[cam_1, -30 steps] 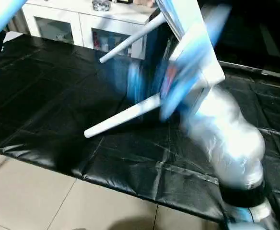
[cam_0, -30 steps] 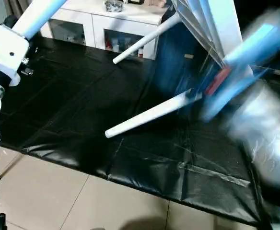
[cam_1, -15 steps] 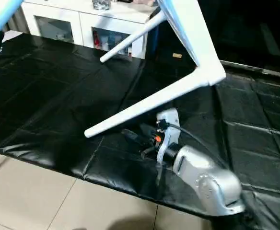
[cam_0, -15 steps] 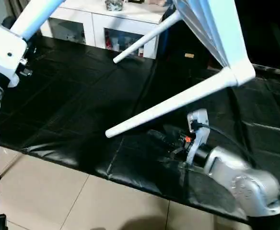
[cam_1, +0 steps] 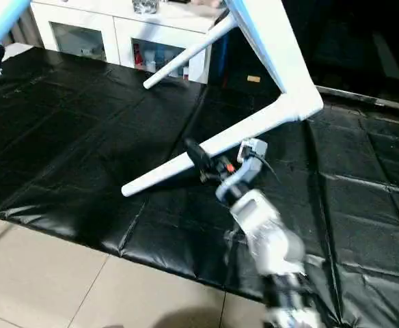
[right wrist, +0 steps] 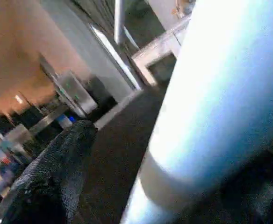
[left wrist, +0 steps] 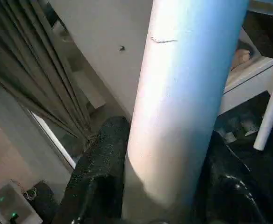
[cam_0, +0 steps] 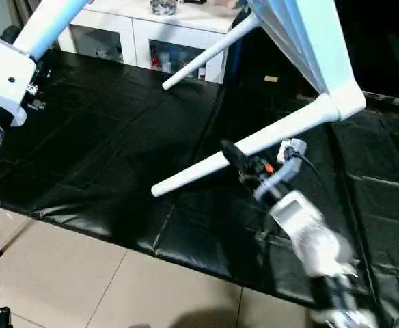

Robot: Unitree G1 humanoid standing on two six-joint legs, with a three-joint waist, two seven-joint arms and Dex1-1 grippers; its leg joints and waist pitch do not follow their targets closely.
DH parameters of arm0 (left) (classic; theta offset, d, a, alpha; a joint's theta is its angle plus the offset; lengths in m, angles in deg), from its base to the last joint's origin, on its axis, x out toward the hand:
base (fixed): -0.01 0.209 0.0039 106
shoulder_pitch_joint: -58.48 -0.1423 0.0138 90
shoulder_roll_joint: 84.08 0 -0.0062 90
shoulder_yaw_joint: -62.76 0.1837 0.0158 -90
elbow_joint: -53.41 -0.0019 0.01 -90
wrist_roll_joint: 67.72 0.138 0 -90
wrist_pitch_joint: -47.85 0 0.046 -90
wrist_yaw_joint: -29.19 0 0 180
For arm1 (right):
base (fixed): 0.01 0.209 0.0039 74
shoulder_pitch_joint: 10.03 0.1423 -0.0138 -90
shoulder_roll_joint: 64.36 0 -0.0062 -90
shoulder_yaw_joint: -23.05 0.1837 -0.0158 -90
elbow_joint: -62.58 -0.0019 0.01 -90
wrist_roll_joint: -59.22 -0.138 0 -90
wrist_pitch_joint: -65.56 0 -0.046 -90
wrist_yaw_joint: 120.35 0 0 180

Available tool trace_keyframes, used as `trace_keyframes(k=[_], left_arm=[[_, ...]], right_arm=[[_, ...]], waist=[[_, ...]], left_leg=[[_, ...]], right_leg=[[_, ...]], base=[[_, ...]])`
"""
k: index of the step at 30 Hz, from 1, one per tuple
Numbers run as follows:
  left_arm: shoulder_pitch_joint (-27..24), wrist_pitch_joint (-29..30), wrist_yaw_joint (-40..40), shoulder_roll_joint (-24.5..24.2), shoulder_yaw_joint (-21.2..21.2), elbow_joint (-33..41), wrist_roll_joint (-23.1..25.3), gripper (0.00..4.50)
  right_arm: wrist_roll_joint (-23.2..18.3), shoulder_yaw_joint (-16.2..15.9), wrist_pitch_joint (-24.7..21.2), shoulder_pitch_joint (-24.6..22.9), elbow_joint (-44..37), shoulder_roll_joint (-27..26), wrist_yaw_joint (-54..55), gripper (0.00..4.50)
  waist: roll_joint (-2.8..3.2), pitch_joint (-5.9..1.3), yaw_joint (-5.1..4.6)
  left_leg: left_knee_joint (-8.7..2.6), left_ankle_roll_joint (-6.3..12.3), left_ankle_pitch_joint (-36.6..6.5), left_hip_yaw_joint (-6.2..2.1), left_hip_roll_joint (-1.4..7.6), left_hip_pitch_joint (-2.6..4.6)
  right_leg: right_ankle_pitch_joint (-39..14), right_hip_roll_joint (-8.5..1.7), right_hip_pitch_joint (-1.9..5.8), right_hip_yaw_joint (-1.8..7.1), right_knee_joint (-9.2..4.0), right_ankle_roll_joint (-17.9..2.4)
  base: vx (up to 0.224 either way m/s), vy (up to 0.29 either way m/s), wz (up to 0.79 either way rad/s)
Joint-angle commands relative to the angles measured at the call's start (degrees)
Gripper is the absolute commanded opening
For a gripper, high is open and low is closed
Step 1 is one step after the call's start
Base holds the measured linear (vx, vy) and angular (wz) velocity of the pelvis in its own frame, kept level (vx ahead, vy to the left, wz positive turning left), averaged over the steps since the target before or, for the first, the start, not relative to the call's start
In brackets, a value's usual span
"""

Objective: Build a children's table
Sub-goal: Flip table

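The children's table is tipped up on its side. Its white top (cam_0: 302, 41) rises at the upper right with the ribbed underside showing. One white leg (cam_0: 206, 58) points toward the cabinet. A lower leg (cam_0: 193, 169) slants down to the black mat. My right gripper (cam_0: 235, 158) stands open around this lower leg about halfway along it, and one black finger (right wrist: 52, 172) is clear of the leg (right wrist: 211, 107). At the upper left another leg (cam_0: 52, 20) rises from my left wrist. My left gripper (left wrist: 169, 154) is shut on that leg (left wrist: 183, 93).
A black mat (cam_0: 104, 137) covers the work surface; its front edge meets the tiled floor (cam_0: 63, 273). Behind the mat stands a white cabinet (cam_0: 138, 34) with glass doors and small items on top.
My right arm swung down past the table, dropped low over the mat, then came up so its fingers now straddle the lower leg. The left arm and the table stayed put.
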Motion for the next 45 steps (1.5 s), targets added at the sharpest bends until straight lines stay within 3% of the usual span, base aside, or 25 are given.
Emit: trace_keyframes(k=[1,3,4,6,11,19,25,26,27,30,31,32,38,45], left_arm=[[-1.7,2.2,1.5,2.1,2.5,-3.4,-2.4,1.66],[-1.8,2.2,1.6,2.3,2.7,-3.4,-2.5,1.66],[-2.0,2.3,1.6,2.4,2.7,-3.4,-2.6,1.66],[-2.7,2.7,1.8,2.6,2.5,-3.3,-2.9,1.65],[-5.0,3.2,2.3,4.2,2.1,-4.0,-4.3,1.58],[-7.8,2.8,3.3,8.0,5.8,-5.6,-4.6,1.47],[-7.9,2.2,3.4,10.4,7.7,-7.1,-4.9,1.47],[-7.9,2.2,3.4,10.5,7.8,-7.2,-4.9,1.47],[-7.8,2.1,3.6,10.7,8.1,-7.6,-4.9,1.47],[-7.8,0.3,4.4,11.7,9.5,-9.9,-4.9,1.47],[-7.9,-0.2,4.6,11.9,9.8,-10.7,-4.9,1.47],[-7.9,-0.3,4.6,12.0,9.8,-10.8,-4.9,1.47],[-8.8,-1.6,4.2,13.2,10.7,-15.3,-4.3,1.47],[-8.5,-3.1,4.3,13.6,10.6,-20.1,-4.9,1.47]], right_arm=[[-1.5,0.6,2.7,2.2,0.8,-0.5,-3.4,4.01],[-1.9,0.4,3.3,3.0,1.0,-0.9,-5.1,4.01],[-2.5,0.3,3.2,3.1,0.1,-1.2,-6.2,4.01],[-3.2,-0.1,2.1,2.8,-2.8,-1.1,-7.6,4.01],[-4.3,-0.7,-0.7,0.1,-9.8,1.2,-10.4,4.01],[-4.5,0.1,-3.2,-3.8,-20.1,6.1,-9.4,4.01],[-5.9,-0.2,-6.4,-6.0,-26.4,8.7,-8.9,4.01],[-5.9,-0.3,-6.5,-6.1,-26.7,8.8,-9.0,4.01],[-6.2,-0.6,-7.0,-6.6,-27.4,9.0,-9.1,4.01],[-6.7,-1.8,-8.8,-8.8,-30.5,9.7,-9.3,4.01],[-6.8,-2.1,-9.1,-9.3,-31.1,9.7,-9.3,4.01],[-6.7,-2.2,-9.2,-9.5,-31.2,9.7,-9.3,4.01],[-5.4,-5.0,-10.9,-11.8,-34.3,10.7,-9.6,4.01],[-2.8,-5.4,-10.3,-11.6,-34.5,10.6,-8.4,4.01]], waist=[[0.85,-2.82,-0.32],[1.01,-2.82,-0.26],[0.41,-2.84,-0.34],[0.75,-2.86,-0.19],[0.73,-2.93,0.11],[1.07,-3.01,0.26],[0.86,-2.97,1.22],[0.81,-2.90,1.26],[0.59,-3.01,1.07],[0.57,-2.97,1.01],[0.58,-2.88,1.05],[0.04,-2.94,1.07],[0.19,-3.10,0.82],[-0.01,-3.27,0.85]], left_leg=[[-5.53,-1.61,-15.8,-0.60,2.28,0.11],[-5.53,-1.48,-14.9,-0.52,2.28,0.09],[-5.51,-1.21,-14.5,-0.38,2.28,0.07],[-5.59,-1.09,-12.9,-0.41,2.32,-0.10],[-5.49,-0.59,-10.7,-0.14,2.26,-0.02],[-5.67,-0.94,-12.5,-0.19,2.51,0.16],[-5.62,-0.63,-12.0,-0.02,2.76,0.53],[-5.66,-0.62,-12.3,0.02,2.68,0.46],[-5.83,-0.81,-11.8,-0.23,2.65,0.01],[-5.76,-0.87,-11.7,-0.21,2.67,0.16],[-5.84,-0.81,-11.9,-0.23,2.66,0.13],[-5.93,-0.64,-11.5,-0.27,2.65,0.02],[-6.01,-0.77,-10.2,-0.27,2.77,0.24],[-5.98,-0.74,-9.0,-0.19,2.83,0.47]], right_leg=[[-19.2,-4.55,1.76,2.28,-4.85,-7.8],[-18.0,-4.53,1.89,2.31,-4.76,-8.1],[-17.7,-4.47,1.92,2.32,-4.80,-8.1],[-16.6,-4.54,2.19,2.31,-4.56,-8.3],[-13.8,-4.36,2.28,2.29,-4.50,-8.1],[-13.9,-4.22,2.00,2.27,-4.83,-7.7],[-11.5,-4.14,1.84,2.29,-4.86,-7.4],[-11.6,-4.17,1.91,2.31,-4.89,-7.4],[-11.9,-4.38,2.46,2.24,-4.67,-7.2],[-12.2,-4.35,2.31,2.25,-4.91,-6.5],[-12.5,-4.36,2.34,2.27,-4.98,-6.4],[-13.0,-4.46,2.57,2.23,-4.87,-6.2],[-10.2,-4.43,2.65,2.10,-4.99,-6.0],[-6.0,-4.40,2.79,1.99,-4.70,-7.0]], base=[[0.000,0.000,0.00],[0.000,0.000,0.00],[0.000,0.000,0.00],[0.000,0.000,0.00],[0.000,0.000,0.00],[0.000,0.000,0.00],[0.000,0.000,0.00],[0.000,0.000,0.00],[0.000,0.000,0.00],[0.000,0.000,0.00],[0.000,0.000,0.00],[0.000,0.000,0.00],[0.000,0.000,0.00],[0.000,0.000,0.00]])
